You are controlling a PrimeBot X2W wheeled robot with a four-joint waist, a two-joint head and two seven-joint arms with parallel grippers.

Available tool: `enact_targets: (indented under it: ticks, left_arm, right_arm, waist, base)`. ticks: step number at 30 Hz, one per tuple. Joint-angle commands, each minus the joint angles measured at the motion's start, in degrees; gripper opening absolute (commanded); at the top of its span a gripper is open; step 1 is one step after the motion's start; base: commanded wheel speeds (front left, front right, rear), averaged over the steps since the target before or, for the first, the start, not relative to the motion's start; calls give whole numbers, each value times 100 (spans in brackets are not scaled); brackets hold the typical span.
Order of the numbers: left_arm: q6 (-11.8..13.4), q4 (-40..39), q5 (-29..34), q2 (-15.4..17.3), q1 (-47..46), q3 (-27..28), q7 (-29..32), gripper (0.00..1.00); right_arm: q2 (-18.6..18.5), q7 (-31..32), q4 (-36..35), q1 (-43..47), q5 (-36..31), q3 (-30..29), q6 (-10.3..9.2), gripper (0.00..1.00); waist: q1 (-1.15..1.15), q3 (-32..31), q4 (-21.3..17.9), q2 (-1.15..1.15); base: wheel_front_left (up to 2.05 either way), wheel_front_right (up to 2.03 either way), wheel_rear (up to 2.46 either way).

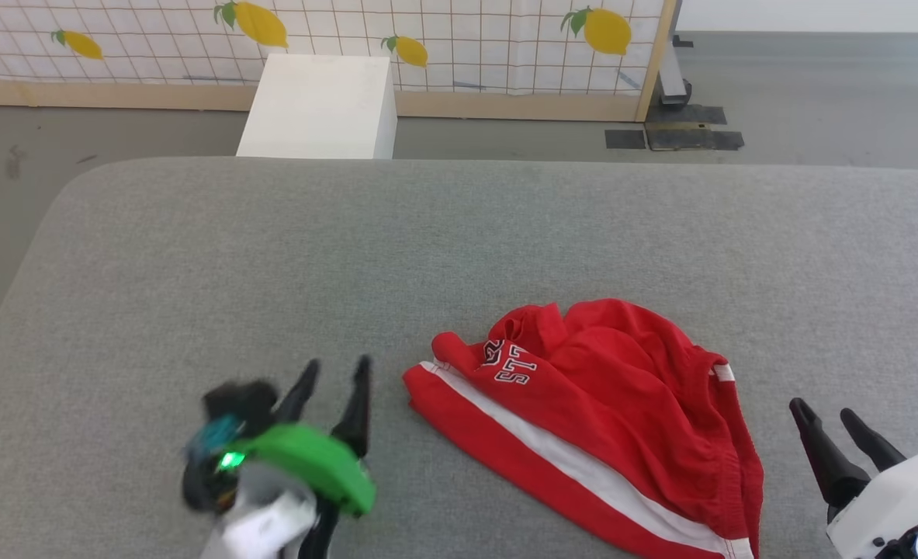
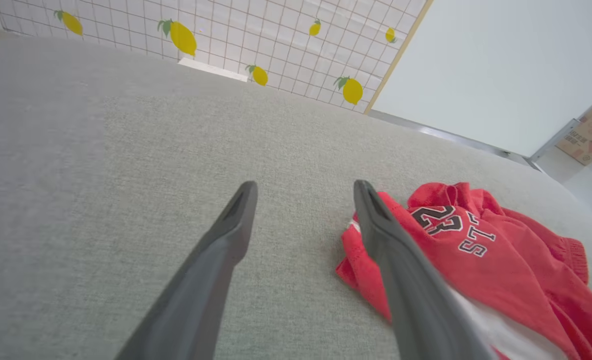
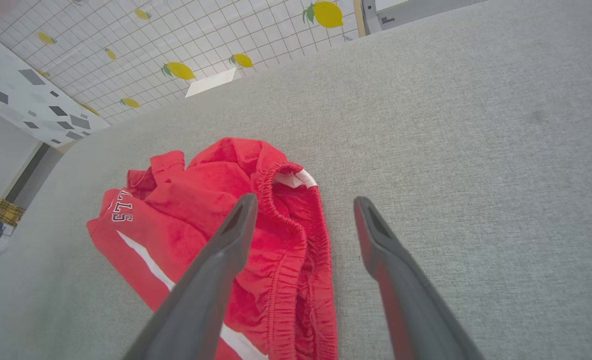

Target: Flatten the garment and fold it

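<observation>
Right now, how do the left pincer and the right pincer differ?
The left pincer is beside the printed leg end of the crumpled red fabric shorts; the right pincer is beside their elastic waistband. The left wrist is green, the right wrist white. Both are open, holding nothing.

my left pincer (image 1: 338,362) has a wrist smeared by blur in the head view. the garment (image 1: 621,388) runs off that view's bottom edge, its lettering partly lost in a fold. behind my right pincer (image 1: 822,409) the arm is cut by the lower right corner; neither finger (image 3: 210,280) covers any part of the waistband.
</observation>
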Motion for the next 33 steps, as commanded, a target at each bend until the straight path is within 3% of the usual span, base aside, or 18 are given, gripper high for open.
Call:
enact_targets:
  ticks: [1, 6, 10, 14, 18, 26, 27, 28, 30, 31, 33]
  left_arm:
    - [-39, 59, -89, 13, -314, -90, 262, 100]
    - [-10, 549, -105, 72, -1316, -531, 2099, 100]
    - [82, 1004, 81, 299, -2071, -864, 3677, 100]
    - [123, 1352, 272, 453, -2578, -1150, 4765, 100]
    - [90, 1565, 366, 533, -2772, -1339, 5294, 100]
    - [-2, 1714, 236, 438, -2773, -1448, 5411, 100]
    - [-27, 1712, 176, 401, -2755, -1445, 5395, 87]
    - [-44, 1711, 137, 375, -2742, -1447, 5371, 49]
    - [-95, 1722, 98, 341, -2714, -1502, 5330, 8]
    - [-119, 1727, 63, 320, -2699, -1519, 5294, 0]
    - [-149, 1739, 13, 299, -2686, -1537, 5237, 0]
  right_arm:
    - [37, -37, -38, -27, -10, -8, -8, 100]
    - [57, -45, -65, 22, -41, 39, -8, 100]
    - [60, -89, -52, -14, 16, 92, -8, 100]
    - [61, -119, -33, -42, 15, 114, -8, 100]
    - [61, -148, -21, -83, 5, 126, -8, 100]
    - [62, -158, -26, -138, -36, 118, -8, 100]
    - [62, -156, -20, -158, -48, 120, -8, 100]
    - [62, -156, -14, -175, -54, 121, -8, 100]
    - [62, -157, 1, -211, -59, 136, -8, 100]
    - [62, -158, 10, -226, -59, 145, -8, 100]
    - [62, -161, 27, -247, -58, 156, -8, 100]
  waist:
    - [0, 25, -30, 0]
    - [0, 164, -177, 0]
    - [0, 322, -334, 0]
    - [0, 452, -469, 0]
    - [0, 554, -574, 0]
    - [0, 708, -561, 0]
    - [0, 719, -547, 0]
    - [0, 723, -537, 0]
    - [0, 726, -512, 0]
    - [0, 725, -499, 0]
    - [0, 723, -480, 0]
  base:
    - [0, 0, 0]
    - [0, 0, 0]
    - [0, 0, 0]
    - [0, 0, 0]
    - [0, 0, 0]
    - [0, 0, 0]
    - [0, 0, 0]
    - [0, 0, 0]
    - [0, 0, 0]
    - [0, 0, 0]
    - [0, 0, 0]
